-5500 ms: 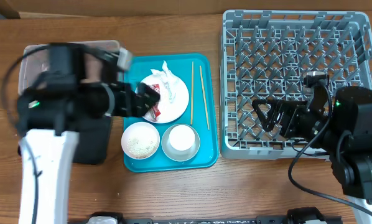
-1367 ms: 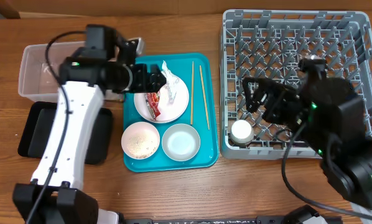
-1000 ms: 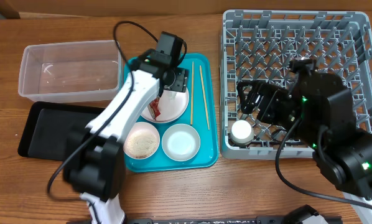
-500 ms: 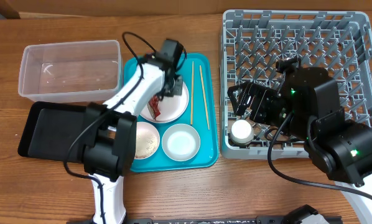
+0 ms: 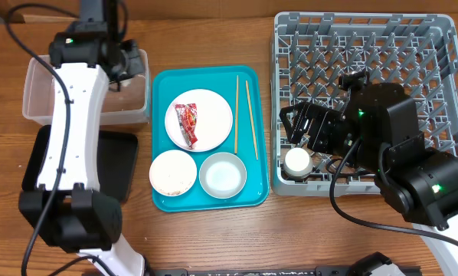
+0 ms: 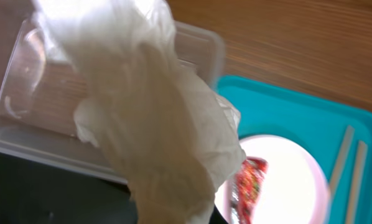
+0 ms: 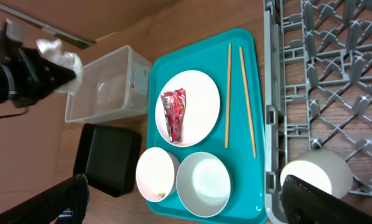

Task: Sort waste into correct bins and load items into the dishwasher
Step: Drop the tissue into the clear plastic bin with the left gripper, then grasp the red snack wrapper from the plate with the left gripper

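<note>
My left gripper [image 5: 126, 64] hangs over the right end of the clear tub [image 5: 41, 96], shut on the crumpled white tissue [image 6: 155, 112], which hides its fingers in the left wrist view. The red wrapper [image 5: 187, 124] lies on the white plate [image 5: 210, 115]. Two chopsticks [image 5: 237, 115] lie to the plate's right. In front stand a white bowl [image 5: 173, 172] holding a few rice grains and a pale grey bowl [image 5: 223, 174]. The white cup [image 5: 296, 161] stands in the grey dish rack [image 5: 367, 38]. High above the rack, my right gripper [image 5: 305, 130] is open and holds nothing.
The plate, bowls and chopsticks sit on a teal tray [image 5: 164, 84] between the tub and the rack. The black tray [image 5: 114, 165] lies in front of the tub, partly under my left arm. My right arm covers the rack's near right part.
My left arm has swung from the plate back and left to the clear tub, carrying the tissue off the plate. The right arm has stayed still.
</note>
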